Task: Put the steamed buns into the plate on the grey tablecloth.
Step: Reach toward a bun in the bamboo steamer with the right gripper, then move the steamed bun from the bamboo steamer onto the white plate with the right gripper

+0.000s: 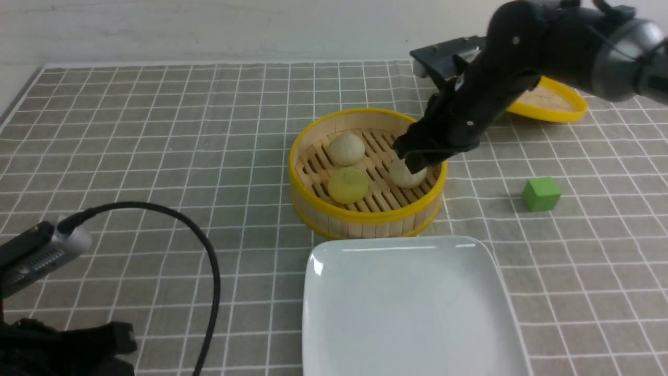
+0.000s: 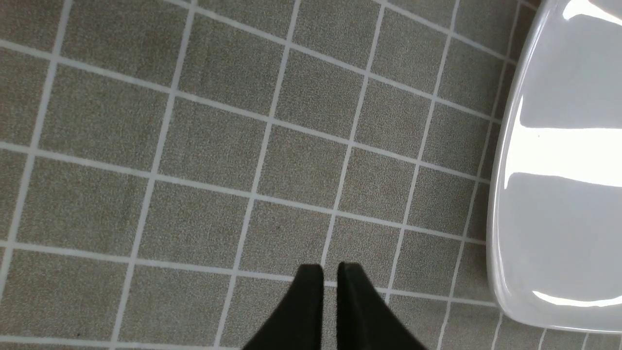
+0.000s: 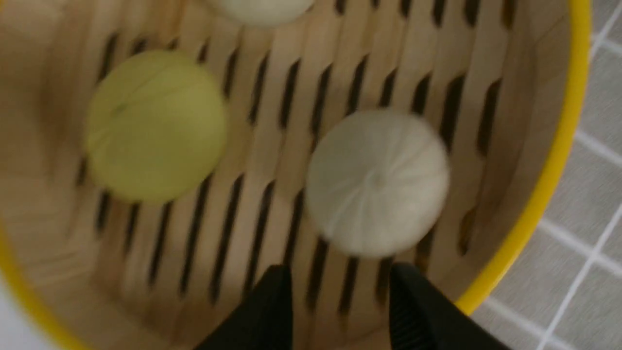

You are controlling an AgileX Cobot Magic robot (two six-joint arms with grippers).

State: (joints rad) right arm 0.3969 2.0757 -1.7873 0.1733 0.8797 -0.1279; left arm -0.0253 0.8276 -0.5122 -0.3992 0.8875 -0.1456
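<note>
Three steamed buns lie in the yellow-rimmed bamboo steamer point(image 1: 365, 216): an off-white bun point(image 1: 346, 148) at the back, a pale yellow bun point(image 1: 348, 185) in front, and another off-white bun point(image 1: 409, 177) on the right. My right gripper point(image 1: 415, 159) hangs just over that right-hand bun point(image 3: 376, 182), open, its fingertips point(image 3: 272, 301) short of it and holding nothing. The white square plate point(image 1: 407, 303) sits empty on the grey tablecloth point(image 1: 156, 130) in front of the steamer. My left gripper point(image 2: 330, 272) hovers over bare cloth beside the plate point(image 2: 559, 194), jaws slightly parted and empty.
The steamer's flat lid point(image 1: 553, 99) lies at the back right, partly behind my right arm. A green cube point(image 1: 541, 194) sits to the right of the steamer. My left arm's black cable point(image 1: 209, 271) loops over the cloth at the front left.
</note>
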